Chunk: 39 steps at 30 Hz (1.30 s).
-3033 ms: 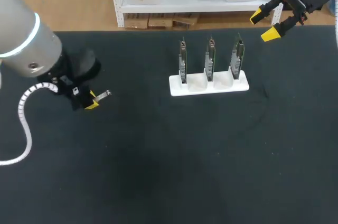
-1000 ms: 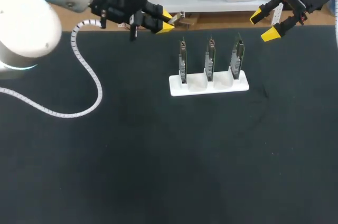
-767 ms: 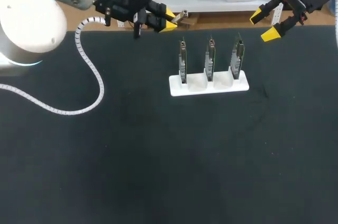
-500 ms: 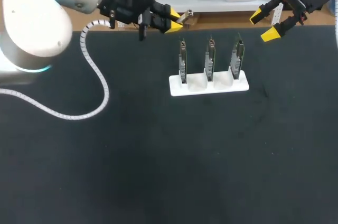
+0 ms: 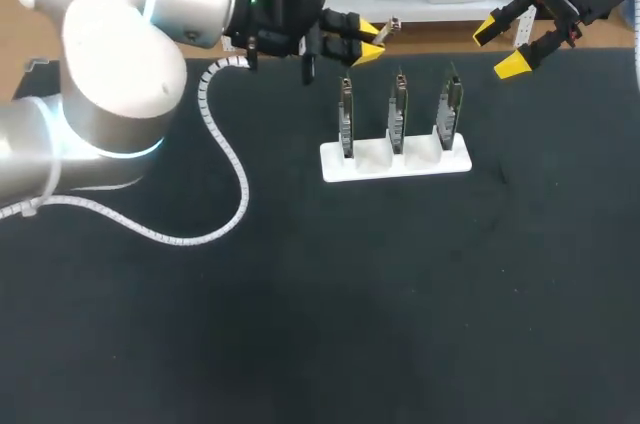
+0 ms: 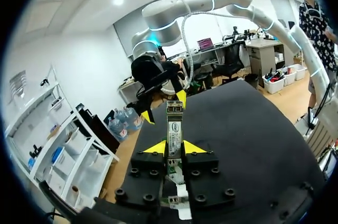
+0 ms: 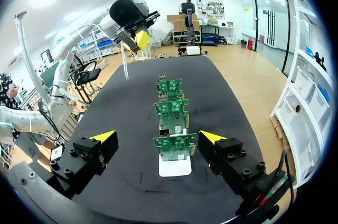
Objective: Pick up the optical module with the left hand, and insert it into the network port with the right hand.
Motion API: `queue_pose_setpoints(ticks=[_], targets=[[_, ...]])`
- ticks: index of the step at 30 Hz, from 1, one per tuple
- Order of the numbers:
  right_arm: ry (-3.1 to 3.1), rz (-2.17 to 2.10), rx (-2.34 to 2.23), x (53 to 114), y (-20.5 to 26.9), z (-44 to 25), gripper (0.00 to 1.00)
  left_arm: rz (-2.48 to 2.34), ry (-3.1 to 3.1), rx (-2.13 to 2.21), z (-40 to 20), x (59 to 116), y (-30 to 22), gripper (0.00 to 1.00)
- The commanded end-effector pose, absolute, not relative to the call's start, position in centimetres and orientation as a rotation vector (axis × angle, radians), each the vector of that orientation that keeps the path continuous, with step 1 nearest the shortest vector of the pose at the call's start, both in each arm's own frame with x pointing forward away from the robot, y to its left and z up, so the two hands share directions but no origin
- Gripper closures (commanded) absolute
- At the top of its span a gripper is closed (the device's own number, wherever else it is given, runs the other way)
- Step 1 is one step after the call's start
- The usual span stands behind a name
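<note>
The optical module (image 5: 386, 25), a slim silver bar, sticks out from between the yellow tips of my left gripper (image 5: 366, 37), which is shut on it above the table's far edge, just behind the left board. In the left wrist view the module (image 6: 174, 125) stands straight out from the left gripper (image 6: 174, 148), pointing at my right gripper (image 6: 163, 106). My right gripper (image 5: 505, 45) hangs open and empty above the far right corner. From the right wrist view, the right gripper (image 7: 157, 137) is spread wide to the right of the row of boards, and the left gripper (image 7: 135, 38) holds the module (image 7: 124, 61) beyond them.
A white stand (image 5: 396, 160) at the table's back middle holds three upright green circuit boards (image 5: 399, 109) with the network ports. In the right wrist view the nearest board (image 7: 175, 148) is seen between the open fingers, seated in the stand (image 7: 175, 167). The left arm's white cable (image 5: 226, 174) trails over the black tabletop.
My left arm has carried the module to the right along the far edge, from left of the stand to just behind its left board. The right arm has not moved.
</note>
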State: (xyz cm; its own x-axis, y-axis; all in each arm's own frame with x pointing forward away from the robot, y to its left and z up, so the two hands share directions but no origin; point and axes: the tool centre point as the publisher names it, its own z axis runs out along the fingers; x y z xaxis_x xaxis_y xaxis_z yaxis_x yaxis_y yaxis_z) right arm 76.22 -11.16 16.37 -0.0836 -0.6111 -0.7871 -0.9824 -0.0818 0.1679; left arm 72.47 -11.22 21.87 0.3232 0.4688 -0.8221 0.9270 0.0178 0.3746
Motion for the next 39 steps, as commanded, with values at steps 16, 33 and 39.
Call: queue_pose_setpoints(ticks=[16, 33, 39], targets=[[1.723, 1.026, -1.719, 76.0, -11.1, 16.4, 0.0, -0.623, 1.219, 1.665, 22.2, 74.6, -13.8, 1.0], [1.723, 1.026, -1.719, 76.0, -11.1, 16.4, 0.0, -0.765, 1.087, 1.602, 21.5, 77.1, -20.3, 1.0], [1.723, 1.026, -1.719, 76.0, -11.1, 16.4, 0.0, -0.824, 1.072, 1.602, 21.5, 77.3, -21.4, 1.0]])
